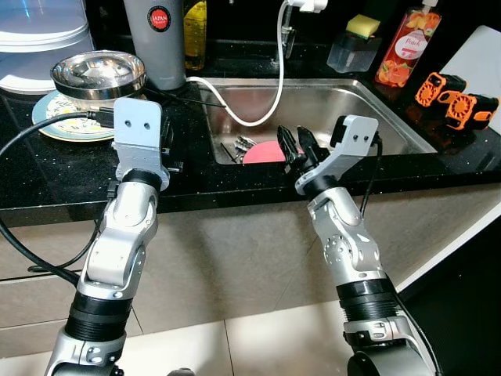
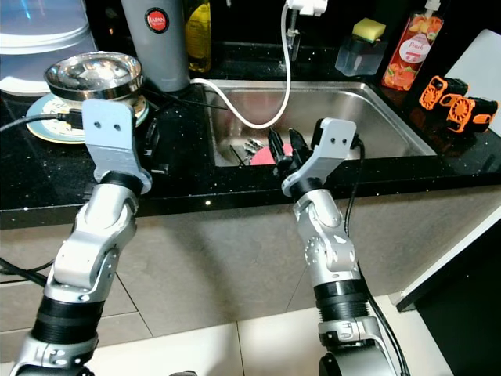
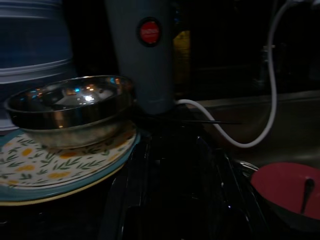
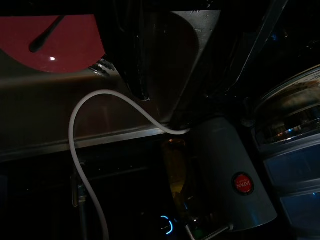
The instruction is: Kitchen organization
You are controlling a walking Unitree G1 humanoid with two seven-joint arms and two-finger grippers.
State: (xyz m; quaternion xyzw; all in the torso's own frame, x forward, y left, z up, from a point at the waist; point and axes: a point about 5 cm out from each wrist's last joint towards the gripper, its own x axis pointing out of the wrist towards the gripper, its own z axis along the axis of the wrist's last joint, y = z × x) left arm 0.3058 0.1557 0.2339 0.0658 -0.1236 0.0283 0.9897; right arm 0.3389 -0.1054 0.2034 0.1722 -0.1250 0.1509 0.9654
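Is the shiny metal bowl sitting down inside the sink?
No, the metal bowl sits on a patterned plate on the black counter, left of the sink.

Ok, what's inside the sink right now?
A red bowl with a utensil in it, forks beside it, and a white hose dipping in. The right gripper hides the rest.

The red bowl (image 1: 264,153) in the sink (image 1: 368,110) is mostly hidden behind the right pincer (image 1: 300,146) and the tabletop (image 1: 188,168) edge. The cutlery (image 1: 243,144) beside it is too small to tell apart. The left pincer's fingers sit behind its grey wrist bracket (image 1: 138,133). The patterned plate (image 1: 59,117) is half covered by the steel bowl (image 1: 99,74). The grey flask (image 1: 155,39) and white container (image 1: 39,39) are cut off by the top edge.
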